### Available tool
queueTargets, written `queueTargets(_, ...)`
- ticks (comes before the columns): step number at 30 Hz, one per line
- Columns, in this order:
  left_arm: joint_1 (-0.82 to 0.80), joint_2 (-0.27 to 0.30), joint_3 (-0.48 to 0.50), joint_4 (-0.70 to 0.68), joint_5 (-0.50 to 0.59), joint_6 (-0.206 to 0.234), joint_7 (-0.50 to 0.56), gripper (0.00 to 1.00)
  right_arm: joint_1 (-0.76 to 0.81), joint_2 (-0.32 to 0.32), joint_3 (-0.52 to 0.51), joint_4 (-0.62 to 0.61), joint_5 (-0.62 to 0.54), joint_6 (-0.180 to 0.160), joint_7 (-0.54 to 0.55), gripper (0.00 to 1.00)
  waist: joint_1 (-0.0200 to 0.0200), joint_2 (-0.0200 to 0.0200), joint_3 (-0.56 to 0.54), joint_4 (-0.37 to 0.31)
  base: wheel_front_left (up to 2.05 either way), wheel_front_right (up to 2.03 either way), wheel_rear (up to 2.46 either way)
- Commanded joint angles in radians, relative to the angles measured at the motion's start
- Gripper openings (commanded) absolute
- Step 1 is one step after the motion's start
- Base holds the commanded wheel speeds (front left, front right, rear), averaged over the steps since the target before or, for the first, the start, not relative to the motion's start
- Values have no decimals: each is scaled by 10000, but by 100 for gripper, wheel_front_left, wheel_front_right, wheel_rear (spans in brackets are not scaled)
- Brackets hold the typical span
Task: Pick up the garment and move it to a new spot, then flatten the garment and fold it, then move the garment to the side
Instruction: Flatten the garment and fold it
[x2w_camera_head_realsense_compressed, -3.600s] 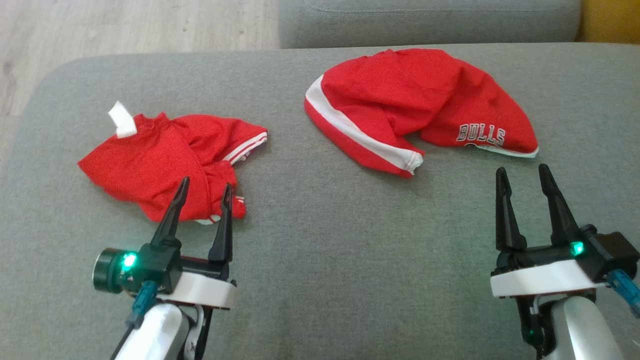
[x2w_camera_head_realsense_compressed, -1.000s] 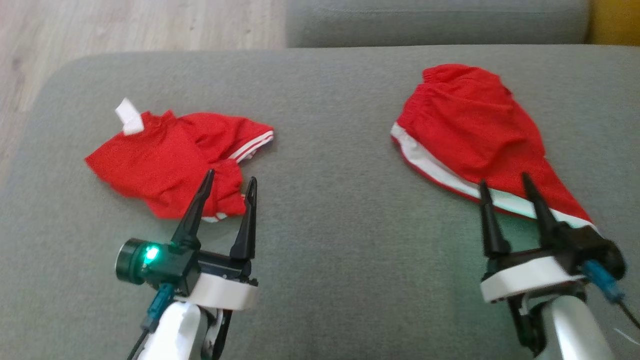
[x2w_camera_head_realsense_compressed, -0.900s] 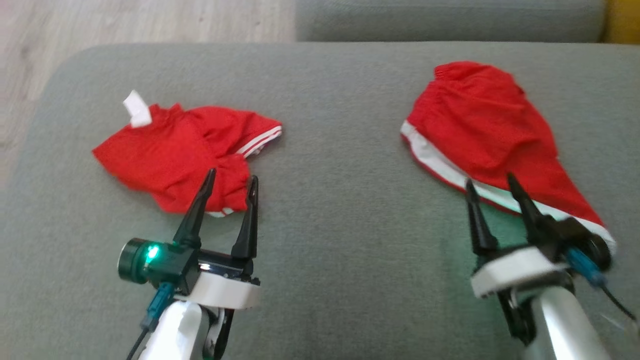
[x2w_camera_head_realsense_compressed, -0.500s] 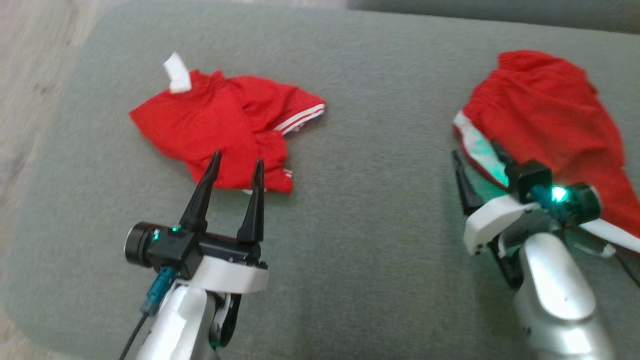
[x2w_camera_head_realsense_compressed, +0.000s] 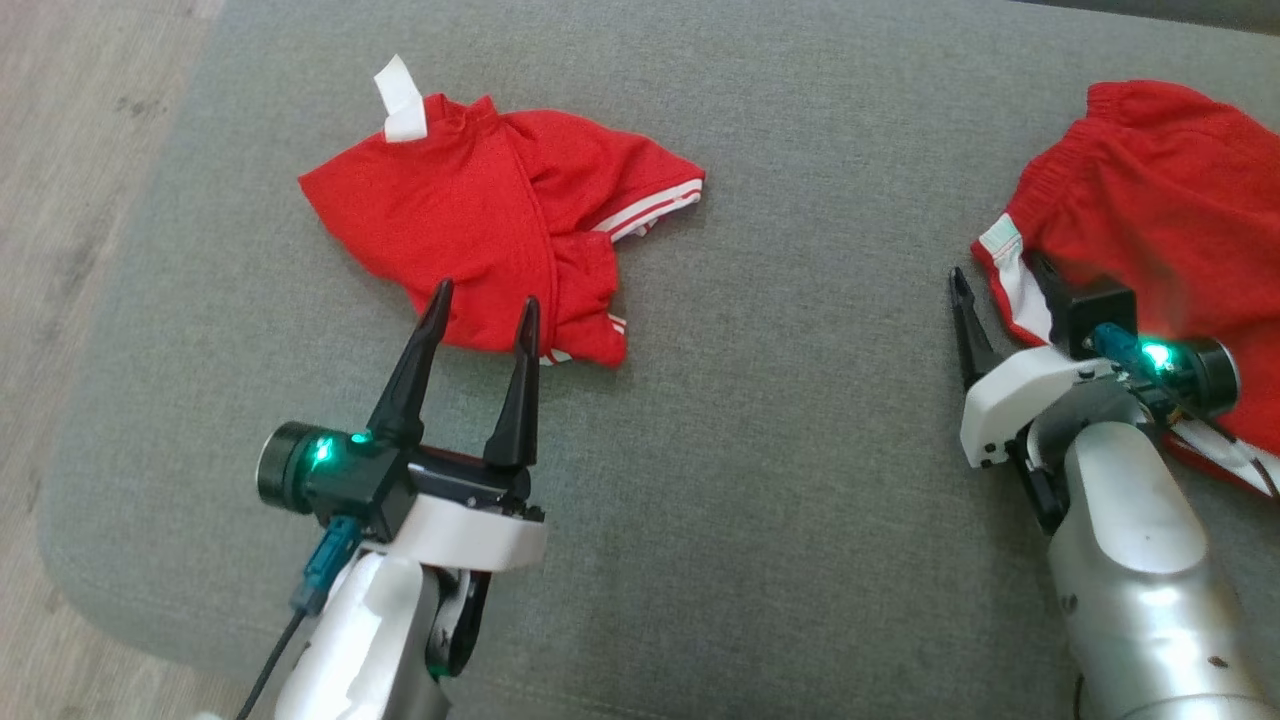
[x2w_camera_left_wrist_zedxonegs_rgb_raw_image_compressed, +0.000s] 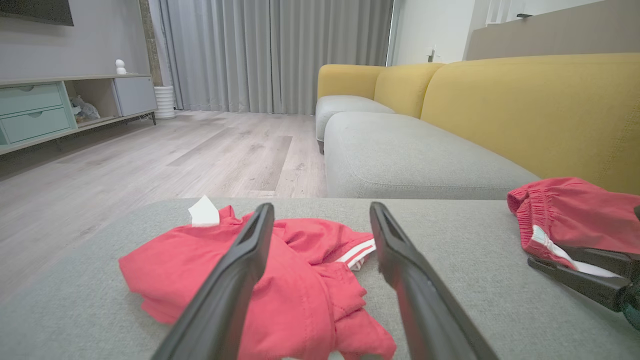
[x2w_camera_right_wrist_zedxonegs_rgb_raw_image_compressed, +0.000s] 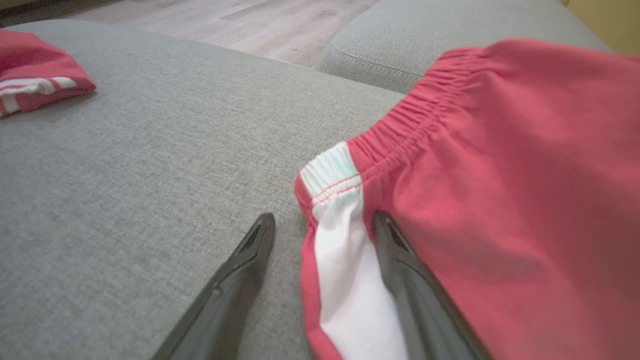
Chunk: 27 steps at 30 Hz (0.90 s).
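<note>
As rt end effector (x2w_camera_right_wrist_zedxonegs_rgb_raw_image_compressed: 322, 219) straddles shorts (x2w_camera_right_wrist_zedxonegs_rgb_raw_image_compressed: 500, 150), jaws apart

Grey fabric cushion (x2w_camera_head_realsense_compressed: 760, 520), foreground. Pale wood floor (x2w_camera_left_wrist_zedxonegs_rgb_raw_image_compressed: 150, 160). Yellow sofa (x2w_camera_left_wrist_zedxonegs_rgb_raw_image_compressed: 530, 105), grey seat (x2w_camera_left_wrist_zedxonegs_rgb_raw_image_compressed: 410, 160). Full-length grey curtains (x2w_camera_left_wrist_zedxonegs_rgb_raw_image_compressed: 275, 50). Low cabinet (x2w_camera_left_wrist_zedxonegs_rgb_raw_image_compressed: 35, 107), pale green drawers.

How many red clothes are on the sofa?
2. The crumpled red top lies at the left, the red shorts at the right by the right hand. None seems hidden.
</note>
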Motion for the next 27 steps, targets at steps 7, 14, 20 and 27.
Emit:
queueTargets(7, -438, 24, 262, -260, 95, 52, -63, 100, -532, 37, 832, 496, 949, -7, -626, 0, -1, 0, -105, -198, 0, 0, 0)
queueTargets(14, -339, 21, 333, -177, 178, 28, -63, 100, -304, 37, 3096, 394, 2732, -7, -1113, 0, -1, 0, -476, -578, 0, 0, 0)
queueTargets(20, -204, 19, 357, -127, 233, 23, -63, 100, 156, 37, 5090, -94, 3889, -7, -1094, 0, -1, 0, -838, -856, 0, 0, 0)
queueTargets(27, -33, 28, 507, -90, 292, 36, -63, 100, 406, 37, 6109, -433, 4650, -7, -919, 100, -1, 0, -1099, -1137, 0, 0, 0)
